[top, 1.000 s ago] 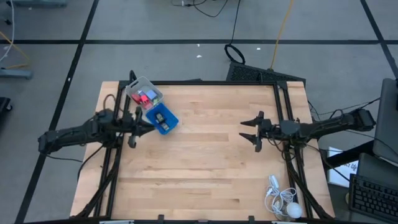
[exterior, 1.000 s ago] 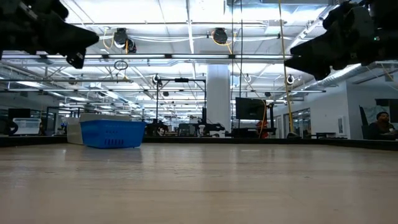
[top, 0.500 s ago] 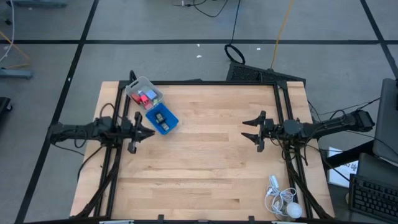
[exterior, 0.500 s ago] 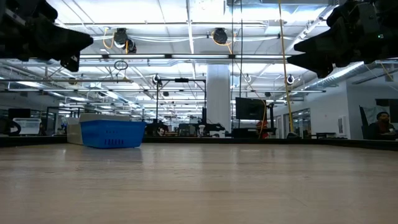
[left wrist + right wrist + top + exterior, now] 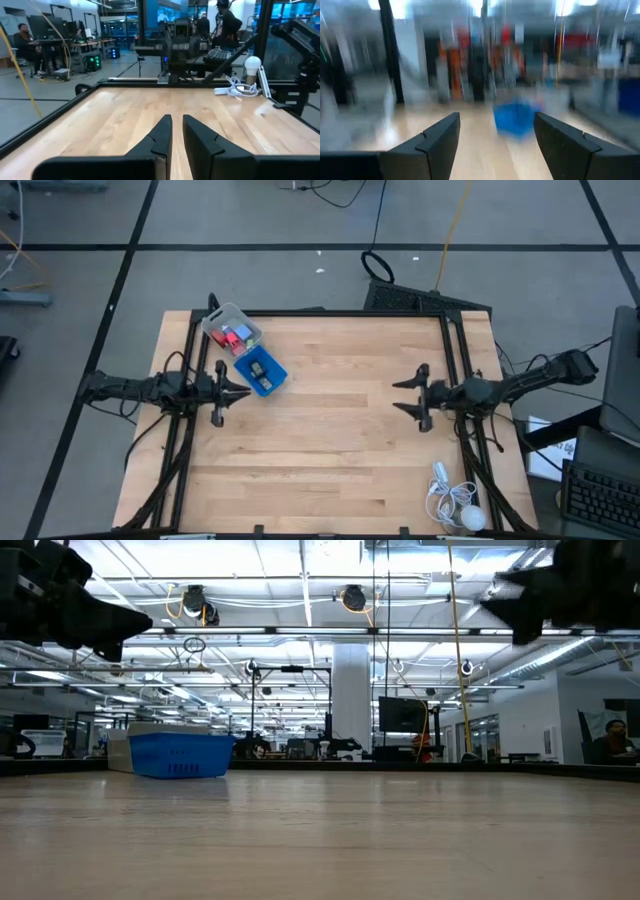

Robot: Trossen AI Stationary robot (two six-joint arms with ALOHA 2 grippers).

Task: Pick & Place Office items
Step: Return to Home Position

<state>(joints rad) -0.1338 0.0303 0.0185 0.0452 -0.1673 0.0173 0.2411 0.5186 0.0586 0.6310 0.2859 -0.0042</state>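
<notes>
Two bins: clear box (image 5: 228,319) holds red pieces (image 5: 233,338), blue tray (image 5: 281,376) dark pieces (image 5: 259,370); my left claw (image 5: 240,389) clenched, right claw (image 5: 398,395) released.

High view: overhead, facing straight down, far enough off to take in the whole worktop (image 5: 330,440), both arms and the floor around. Low view: at worktop level, facing flat across the boards into the room, sharing with the high view the blue tray (image 5: 182,755). Left wrist view sits low behind the left claw (image 5: 177,117), facing across to the right arm (image 5: 180,37) and white corded gadget (image 5: 240,85); right wrist view, behind the right claw (image 5: 496,116), faces back toward the blue tray, blurred.
</notes>
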